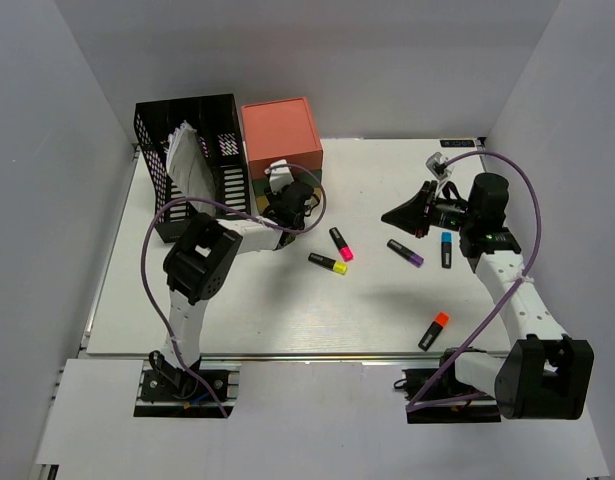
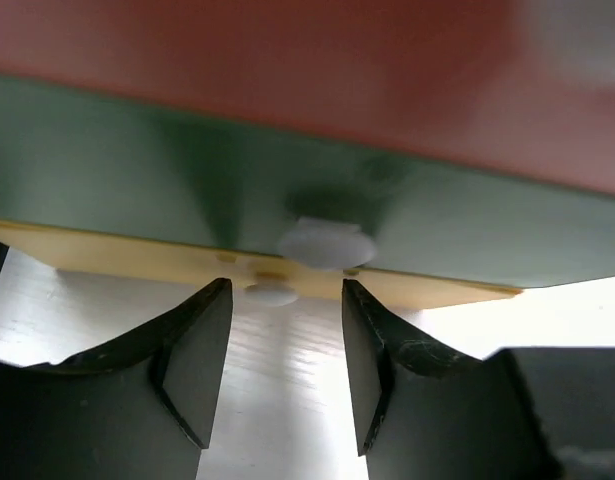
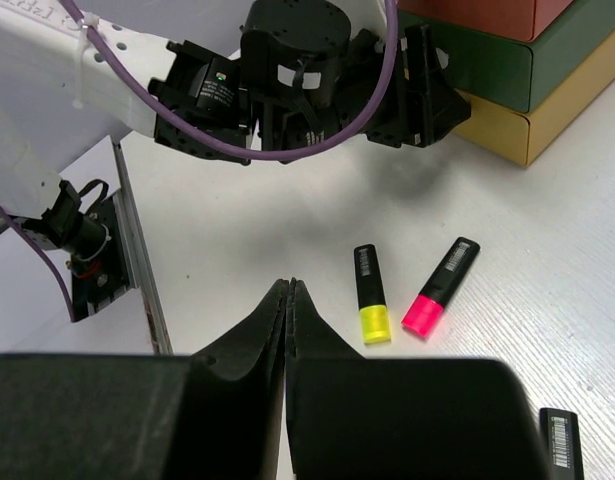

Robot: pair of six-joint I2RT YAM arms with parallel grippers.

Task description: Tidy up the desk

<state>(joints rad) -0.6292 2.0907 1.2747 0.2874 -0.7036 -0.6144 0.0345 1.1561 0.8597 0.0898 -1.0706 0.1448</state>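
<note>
The white desk [image 1: 277,310] carries loose highlighters: pink [image 1: 341,243], yellow [image 1: 328,263], purple [image 1: 405,253], blue [image 1: 446,249] and orange [image 1: 434,330]. My left gripper [image 1: 285,203] is open and empty, right at the front of the coral, green and yellow drawer unit [image 1: 281,135]. In the left wrist view its jaws [image 2: 285,290] stand either side of the yellow drawer's white knob [image 2: 272,293], just under the green drawer's knob [image 2: 325,243]. My right gripper [image 1: 395,215] is shut and empty, held above the desk. Its tips [image 3: 289,284] point towards the yellow [image 3: 370,294] and pink [image 3: 442,285] highlighters.
A black mesh file rack [image 1: 192,150] with white papers stands at the back left, next to the drawer unit. The aluminium rail [image 1: 287,357] edges the desk's near side. Grey walls close in the left, back and right sides.
</note>
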